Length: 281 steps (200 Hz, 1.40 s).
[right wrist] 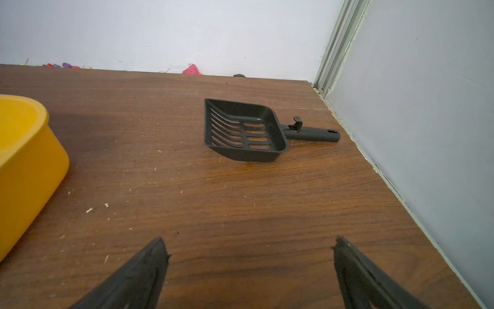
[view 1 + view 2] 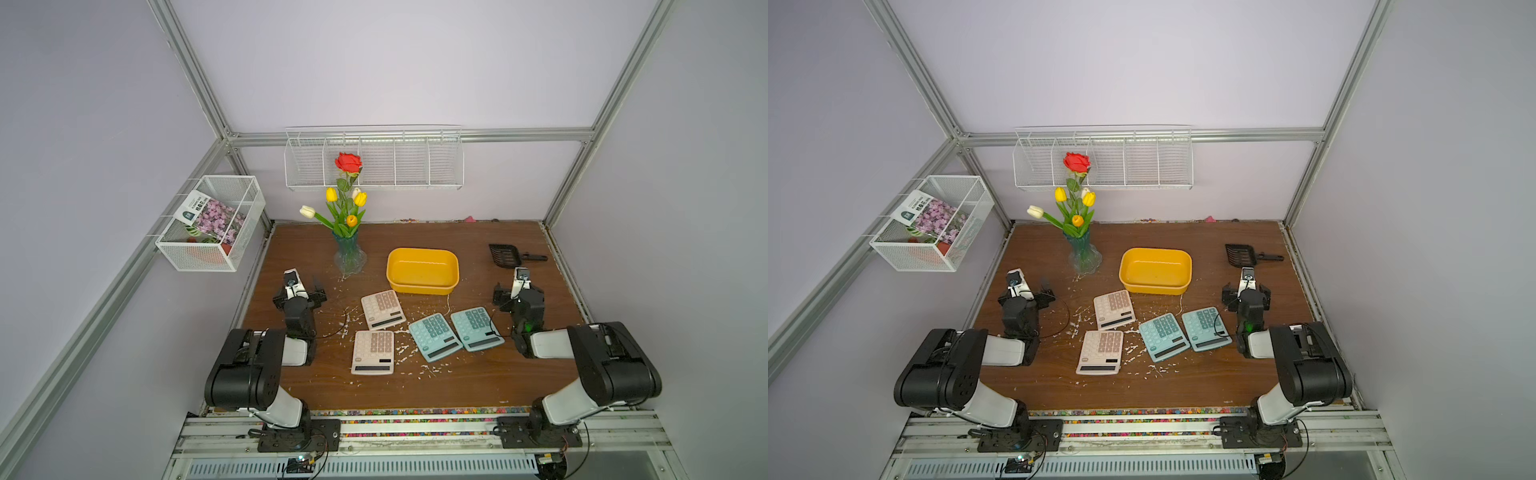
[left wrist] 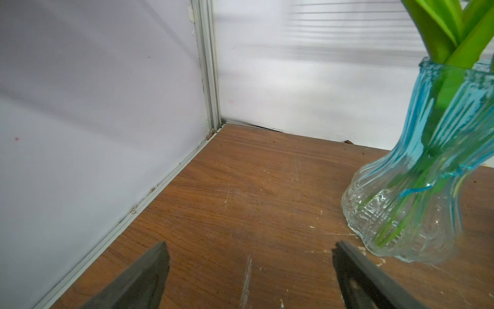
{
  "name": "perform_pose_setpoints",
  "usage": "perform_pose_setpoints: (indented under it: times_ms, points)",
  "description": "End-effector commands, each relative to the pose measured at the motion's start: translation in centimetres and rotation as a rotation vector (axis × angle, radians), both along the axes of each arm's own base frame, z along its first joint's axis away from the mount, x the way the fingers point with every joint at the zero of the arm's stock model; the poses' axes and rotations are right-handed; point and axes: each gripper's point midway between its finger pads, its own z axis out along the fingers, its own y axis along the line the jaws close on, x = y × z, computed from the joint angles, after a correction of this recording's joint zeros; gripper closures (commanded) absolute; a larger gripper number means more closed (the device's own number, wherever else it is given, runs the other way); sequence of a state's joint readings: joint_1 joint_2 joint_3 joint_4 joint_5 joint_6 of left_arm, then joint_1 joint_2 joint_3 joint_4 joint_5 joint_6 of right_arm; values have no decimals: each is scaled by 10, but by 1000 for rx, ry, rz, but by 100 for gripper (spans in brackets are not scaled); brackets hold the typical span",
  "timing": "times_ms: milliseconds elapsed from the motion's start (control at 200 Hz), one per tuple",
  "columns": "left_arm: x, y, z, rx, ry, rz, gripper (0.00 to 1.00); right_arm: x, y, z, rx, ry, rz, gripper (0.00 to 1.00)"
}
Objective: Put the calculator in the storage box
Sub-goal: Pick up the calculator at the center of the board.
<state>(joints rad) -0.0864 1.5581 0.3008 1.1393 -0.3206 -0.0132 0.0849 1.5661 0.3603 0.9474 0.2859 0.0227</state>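
Observation:
The yellow storage box point(image 2: 422, 286) point(image 2: 1155, 286) stands empty at the middle back of the brown table; its corner shows in the right wrist view point(image 1: 26, 166). In front of it lie two beige calculators point(image 2: 382, 309) point(image 2: 372, 352) and two teal calculators point(image 2: 435, 336) point(image 2: 476, 328), all flat with keys up. My left gripper point(image 2: 299, 293) point(image 3: 250, 246) hovers open over bare wood left of them. My right gripper point(image 2: 519, 291) point(image 1: 248, 240) hovers open to their right, nothing between its fingers.
A glass vase of flowers point(image 2: 350, 253) point(image 3: 417, 187) stands close to the left gripper. A black slotted scoop point(image 2: 505, 254) point(image 1: 243, 131) lies beyond the right gripper. White scraps point(image 2: 405, 351) litter the table. Wire baskets point(image 2: 212, 224) point(image 2: 374, 162) hang on the walls.

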Motion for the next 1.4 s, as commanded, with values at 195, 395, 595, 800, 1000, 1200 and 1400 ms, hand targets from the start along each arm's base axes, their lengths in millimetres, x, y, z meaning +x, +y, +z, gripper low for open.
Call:
perform_pose_setpoints:
  times_ms: [195,395,595,800,1000,1200,1400]
  points:
    - [-1,-1,-5,11,13,-4,0,3,1,4,16,-14,2,1]
    - [-1,-1,-4,12,13,-4,0,3,1,4,17,-15,3,1]
    - [-1,-1,-5,11,13,-4,0,3,1,4,16,-15,2,1]
    - [-1,0,-4,9,12,-3,0,3,1,4,17,-15,2,1]
    - [3,6,-8,-24,38,-2,0,3,1,4,18,-16,4,1]
    - [2,6,-6,-17,30,6,1,4,-2,8,17,-14,-10,1]
    - [7,-25,45,82,61,-45,5,6,17,95,13,17,68,1]
